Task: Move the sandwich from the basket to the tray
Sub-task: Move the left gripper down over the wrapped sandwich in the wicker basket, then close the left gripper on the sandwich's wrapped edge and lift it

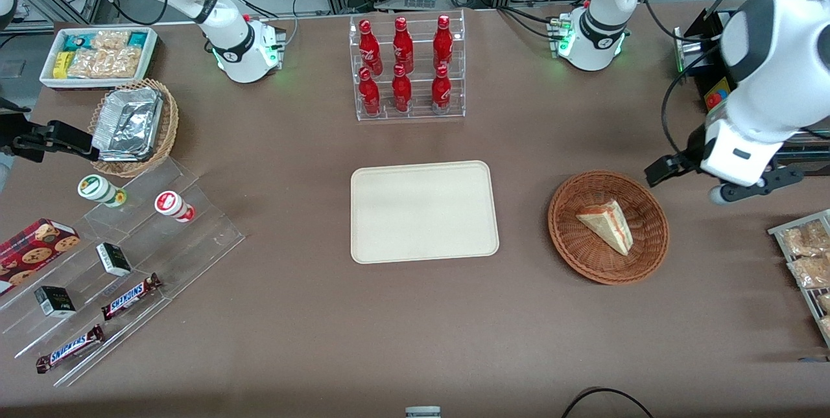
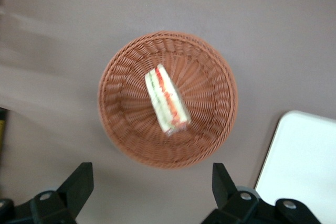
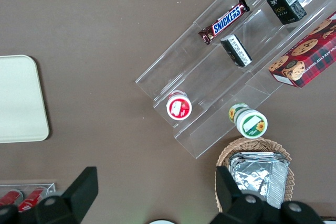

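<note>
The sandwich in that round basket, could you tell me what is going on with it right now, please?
The sandwich lies in the reddish-brown basket, untouched. The left arm's claw hangs open in the air above the table at the working arm's end, holding nothing, with the basket in its wrist camera's sight. The cream tray beside the basket, toward the parked arm's end, has nothing on it, so the move has not begun.
</note>
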Robot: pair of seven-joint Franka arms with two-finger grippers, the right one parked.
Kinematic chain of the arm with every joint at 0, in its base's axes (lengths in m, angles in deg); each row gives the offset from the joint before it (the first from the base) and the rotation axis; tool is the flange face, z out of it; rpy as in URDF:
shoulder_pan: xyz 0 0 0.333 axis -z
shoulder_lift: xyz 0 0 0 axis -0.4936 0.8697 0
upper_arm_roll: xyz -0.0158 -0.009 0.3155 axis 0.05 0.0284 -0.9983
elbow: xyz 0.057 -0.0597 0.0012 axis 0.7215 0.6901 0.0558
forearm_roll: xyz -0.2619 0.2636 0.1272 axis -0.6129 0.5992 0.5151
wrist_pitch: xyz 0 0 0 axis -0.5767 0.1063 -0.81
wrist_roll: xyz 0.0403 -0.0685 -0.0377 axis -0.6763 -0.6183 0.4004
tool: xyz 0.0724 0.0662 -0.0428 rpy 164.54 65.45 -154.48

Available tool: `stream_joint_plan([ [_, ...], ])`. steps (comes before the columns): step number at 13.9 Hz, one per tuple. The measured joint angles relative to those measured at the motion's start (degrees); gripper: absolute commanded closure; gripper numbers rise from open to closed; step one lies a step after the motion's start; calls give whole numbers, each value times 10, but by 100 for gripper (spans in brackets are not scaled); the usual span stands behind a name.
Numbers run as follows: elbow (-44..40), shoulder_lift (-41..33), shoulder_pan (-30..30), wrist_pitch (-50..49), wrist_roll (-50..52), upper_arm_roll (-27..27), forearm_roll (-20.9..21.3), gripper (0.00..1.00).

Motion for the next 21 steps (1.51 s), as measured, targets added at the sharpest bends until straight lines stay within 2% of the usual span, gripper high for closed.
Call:
stream_joint_plan([
  [3, 87, -4, 0, 120, 92, 1, 0, 0],
  [6, 140, -1, -1, 169, 139, 1, -3, 0],
  [15, 184, 60, -1, 287, 206, 3, -5, 0],
  [21, 185, 99, -1, 307, 218, 12, -5, 0],
])
